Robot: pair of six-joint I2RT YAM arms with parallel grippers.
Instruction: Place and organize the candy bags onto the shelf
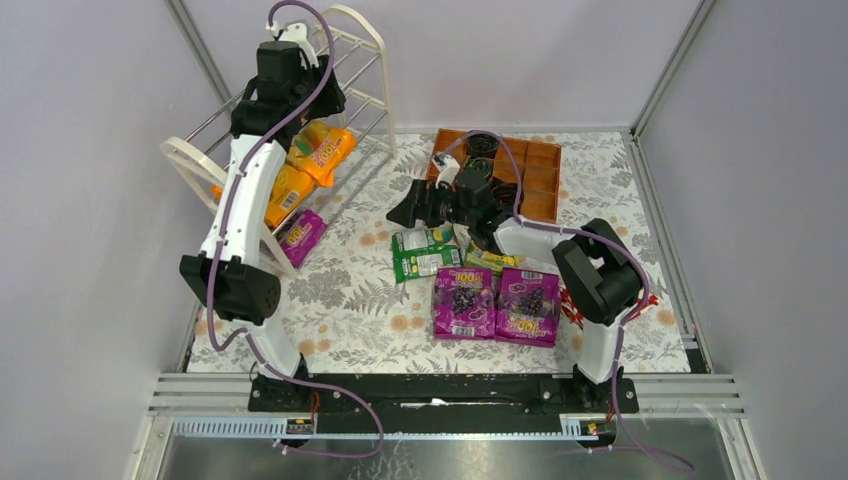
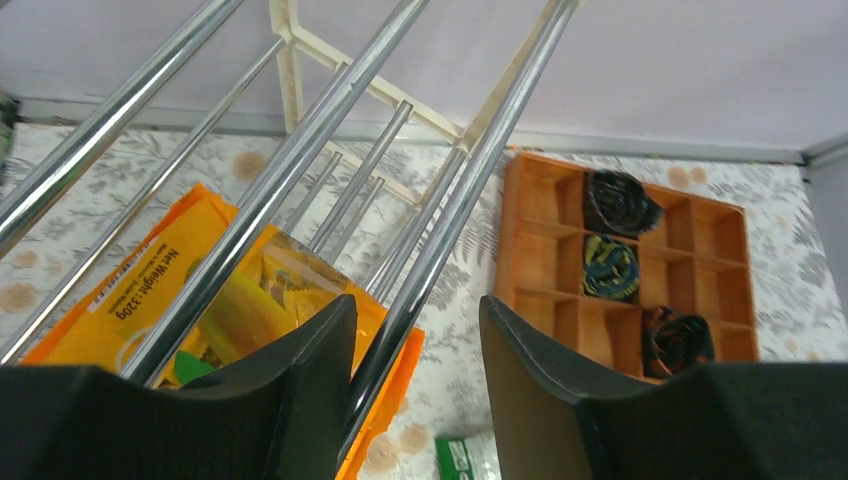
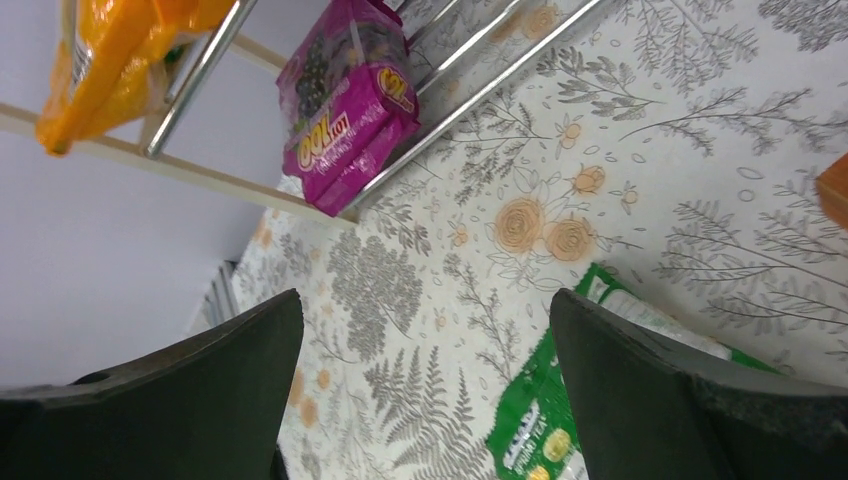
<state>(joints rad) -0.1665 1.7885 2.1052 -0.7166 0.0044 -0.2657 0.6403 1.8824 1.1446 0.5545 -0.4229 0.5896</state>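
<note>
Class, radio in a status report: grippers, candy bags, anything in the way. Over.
Left gripper open, empty, over orange bag. Right gripper open, empty, above green bag. Two purple bags on table. Shelf rod between left jaws.

The shelf [image 1: 355, 70] is set at the far left of the table [image 1: 340, 300], and the tray [image 1: 540, 180] is placed to its right, near the far edge, with coils [image 1: 483, 145] held in its left-hand compartments. On the shelf, one bag [image 1: 322, 150] is laid across a middle tier and a second bag [image 1: 283, 192] is lodged just below and left of it. A third bag [image 1: 302, 235] is propped on the lowest rods, its lower end by the table. Between shelf and tray, nearer the front, a fourth bag [image 1: 425, 252] is laid flat. Two more bags [image 1: 464, 302] are laid side by side, touching, nearer still. A package [image 1: 572, 305] is tucked to their right, largely hidden by the right arm [image 1: 600, 280].
</note>
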